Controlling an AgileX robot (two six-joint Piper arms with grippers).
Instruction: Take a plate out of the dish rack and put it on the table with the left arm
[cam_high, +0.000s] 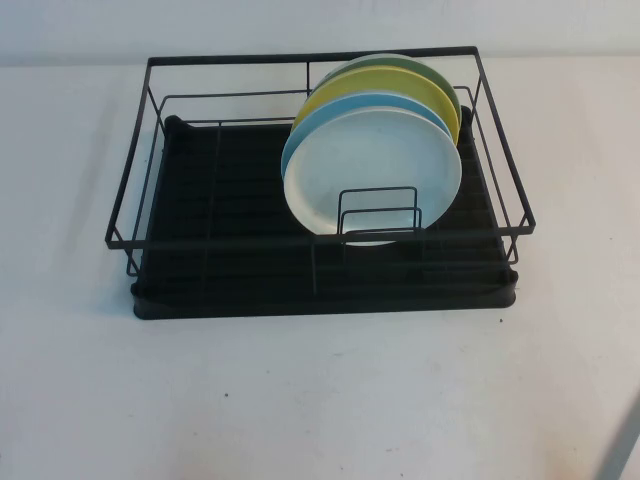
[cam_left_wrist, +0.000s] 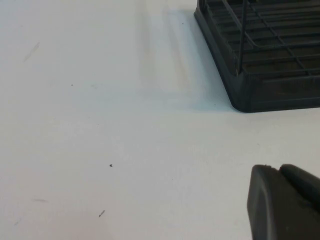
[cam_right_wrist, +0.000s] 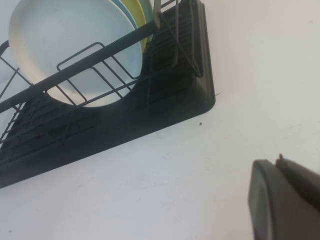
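While the white plate (cam_high: 372, 172) stands upright at the front of the stack in the dish rack (cam_high: 320, 185), the left gripper (cam_left_wrist: 285, 202) hovers low over the table (cam_high: 320, 400) beside the rack's corner, fingers together. The right gripper (cam_right_wrist: 287, 200) hangs near the opposite corner; its fingers are together too. Reaching in unopened, or grazing the wire dividers (cam_high: 378, 212), could topple the light blue plate (cam_high: 300, 140) behind.

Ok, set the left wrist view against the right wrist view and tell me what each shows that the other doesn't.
Only the left wrist view: the left gripper, shut, hovering over bare table near a corner of the dish rack, with no plates in sight.
Only the right wrist view: the right gripper above the table, plus the white plate standing upright in the rack with the light blue plate and the yellow plate behind it.
Both: the white table and the dish rack with its black drip tray.
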